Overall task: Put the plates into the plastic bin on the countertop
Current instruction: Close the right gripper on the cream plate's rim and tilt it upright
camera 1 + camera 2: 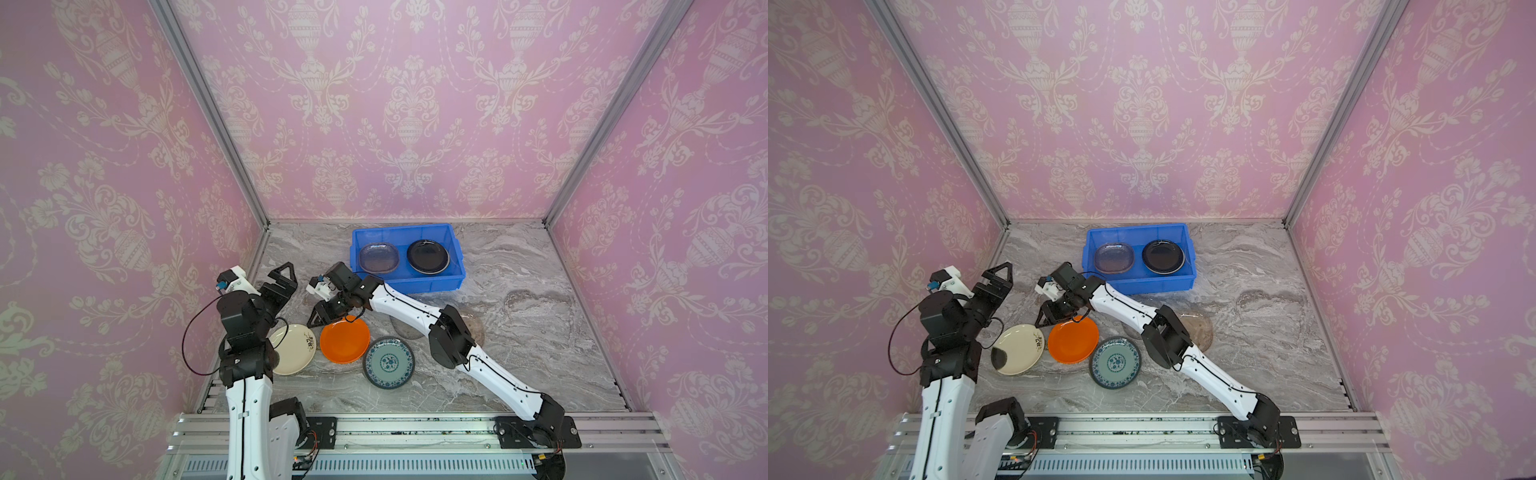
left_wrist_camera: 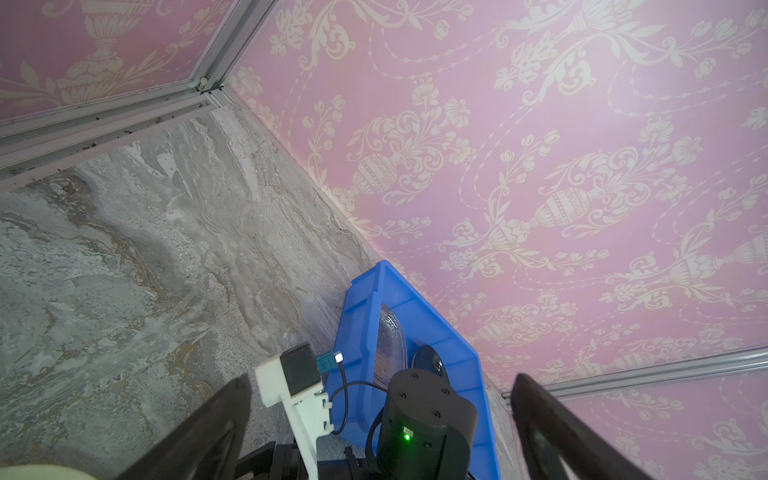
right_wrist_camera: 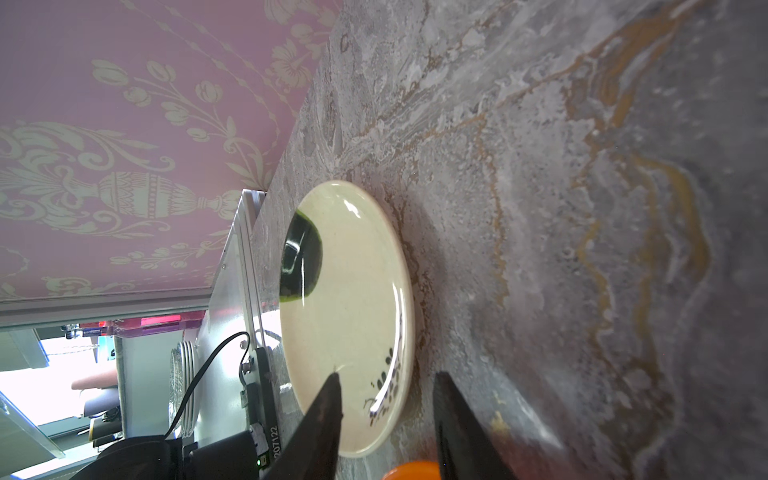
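Plastic bin: we find it on the countertop near the back wall, with a narrow strip of surface behind it. A grey glass plate and a black plate lie abreast inside.
Plates outside: the cream plate, orange plate and teal floral plate cluster at the front left, rims just beside one another. A brownish glass plate lies partly hidden beneath the right forearm.
Right gripper: jaws part-way apart, astride the orange plate's far rim. A gap shows beside the rim, and we cannot confirm any pinch.
Left gripper: jaws spread wide, holding nothing, raised near the left wall beyond the cream plate.
Open room: we note broad bare surface right of the bin and along the right edge; the front left is crowded.
Surface: grey-white marble veining with brownish streaks, edged by aluminium rails.
Room: pink wallpaper with a cream urn pattern on three walls, and aluminium corner posts.
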Controlling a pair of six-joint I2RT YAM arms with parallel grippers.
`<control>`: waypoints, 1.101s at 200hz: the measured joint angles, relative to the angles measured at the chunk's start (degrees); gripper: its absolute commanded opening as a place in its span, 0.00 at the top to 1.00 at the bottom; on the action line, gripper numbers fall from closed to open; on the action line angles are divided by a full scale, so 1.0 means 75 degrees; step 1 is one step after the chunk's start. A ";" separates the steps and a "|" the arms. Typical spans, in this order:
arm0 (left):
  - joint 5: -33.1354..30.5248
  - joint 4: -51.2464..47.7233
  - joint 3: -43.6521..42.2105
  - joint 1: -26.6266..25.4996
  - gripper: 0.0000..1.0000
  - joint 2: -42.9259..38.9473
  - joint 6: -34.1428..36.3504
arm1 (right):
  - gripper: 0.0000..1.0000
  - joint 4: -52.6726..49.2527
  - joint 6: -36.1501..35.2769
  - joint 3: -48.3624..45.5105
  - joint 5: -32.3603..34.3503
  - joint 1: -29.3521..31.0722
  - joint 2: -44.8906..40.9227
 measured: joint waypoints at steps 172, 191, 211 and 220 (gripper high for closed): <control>-0.0152 -0.0434 -0.0099 -0.0064 0.01 -0.0143 0.0493 | 0.66 0.0052 0.0752 0.0402 -0.0064 0.0201 0.0495; -0.0210 -0.0434 -0.0099 -0.0067 0.01 -0.0143 0.0516 | 0.79 0.0052 0.0842 0.0420 -0.0064 0.0201 0.0548; -0.0236 -0.0443 -0.0099 -0.0067 0.01 -0.0143 0.0542 | 0.86 0.0029 0.0959 0.0425 -0.0058 0.0201 0.0603; -0.0239 -0.0463 -0.0099 -0.0067 0.01 -0.0146 0.0562 | 0.87 -0.0003 0.1008 0.0425 -0.0052 0.0204 0.0615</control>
